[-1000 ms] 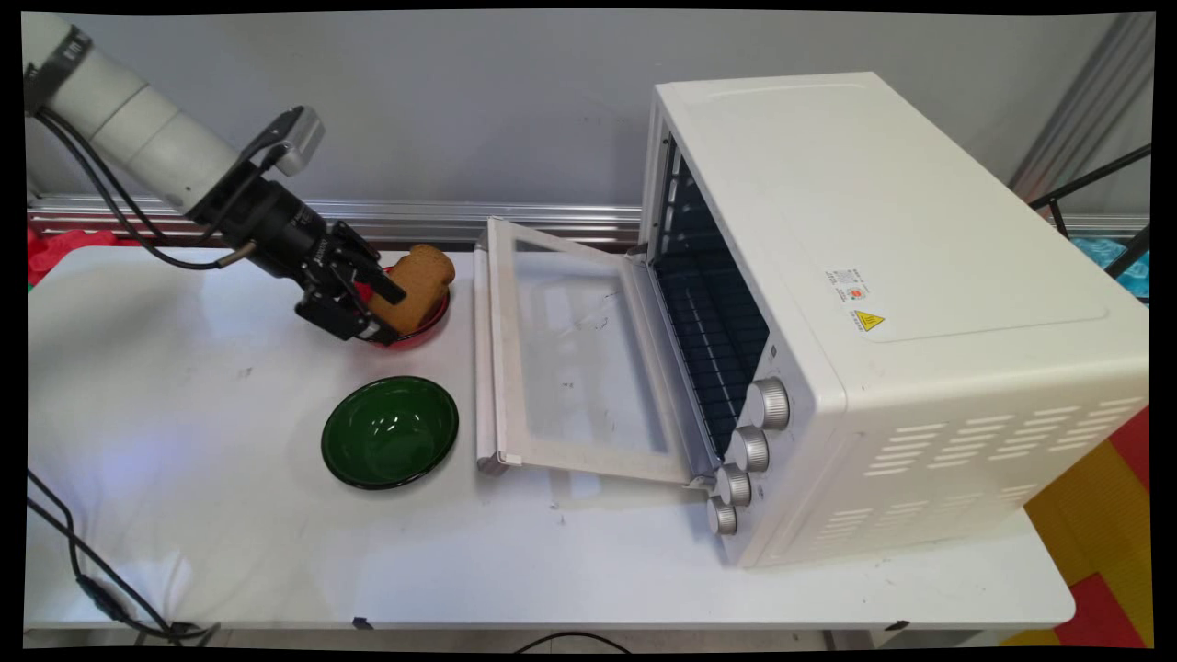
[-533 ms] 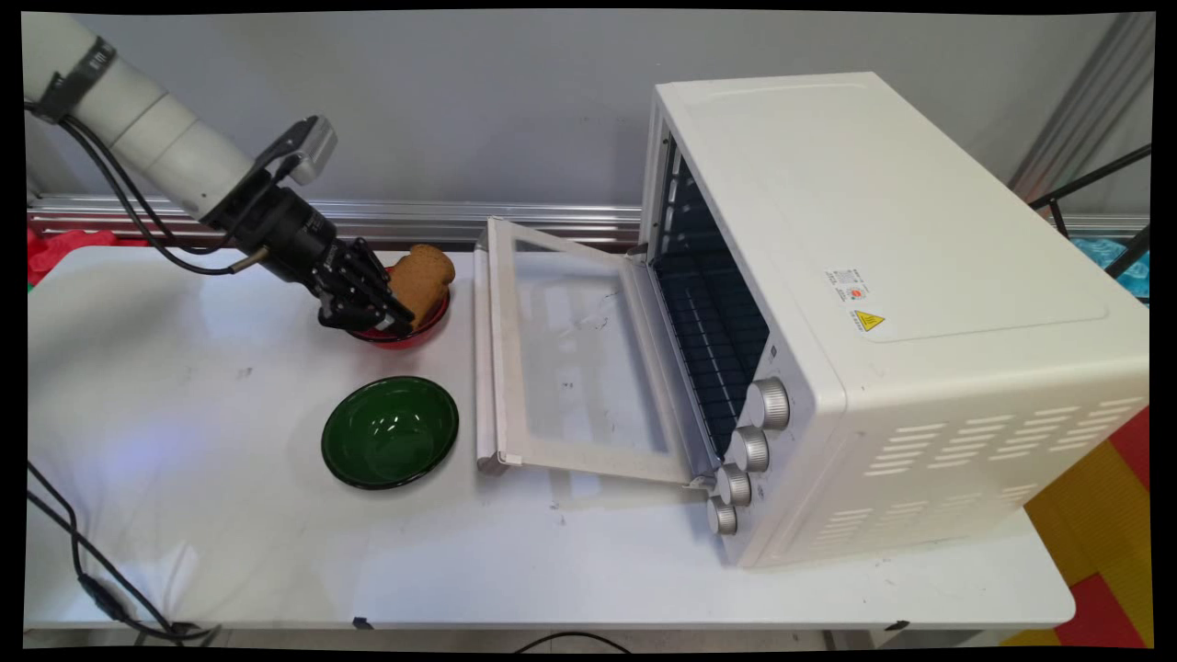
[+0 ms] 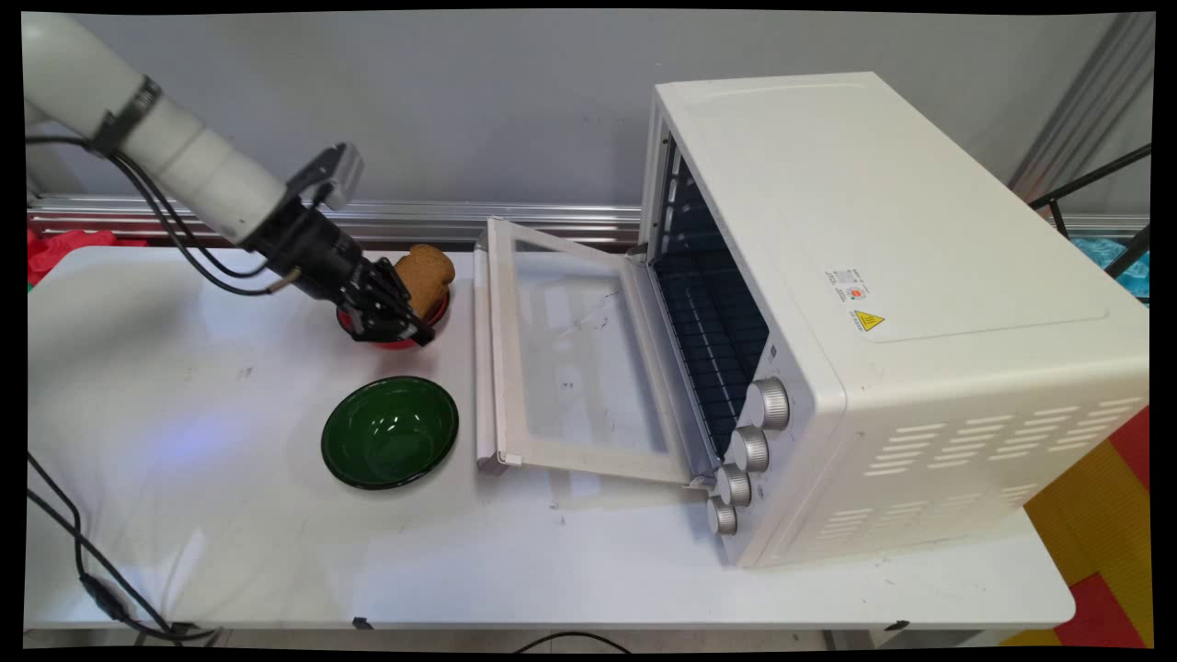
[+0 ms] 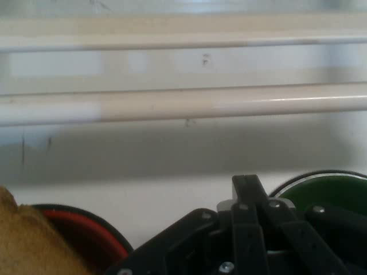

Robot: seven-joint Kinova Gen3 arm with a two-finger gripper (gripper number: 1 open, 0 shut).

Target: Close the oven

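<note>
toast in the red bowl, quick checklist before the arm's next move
1. Brown toast slice propped in the small red bowl: ok.
2. Black hand holding the toast: not ok. It is shut, and the toast lies off to its side.
3. Glass door of the white toaster oven folded down open: ok.
4. Dark wire rack inside free: cannot tell, partly hidden.
5. Round green bowl apart from the hand: ok.

A robot lab: bare white table [image 3: 230,542] and aluminium framing [image 3: 1067,119].
</note>
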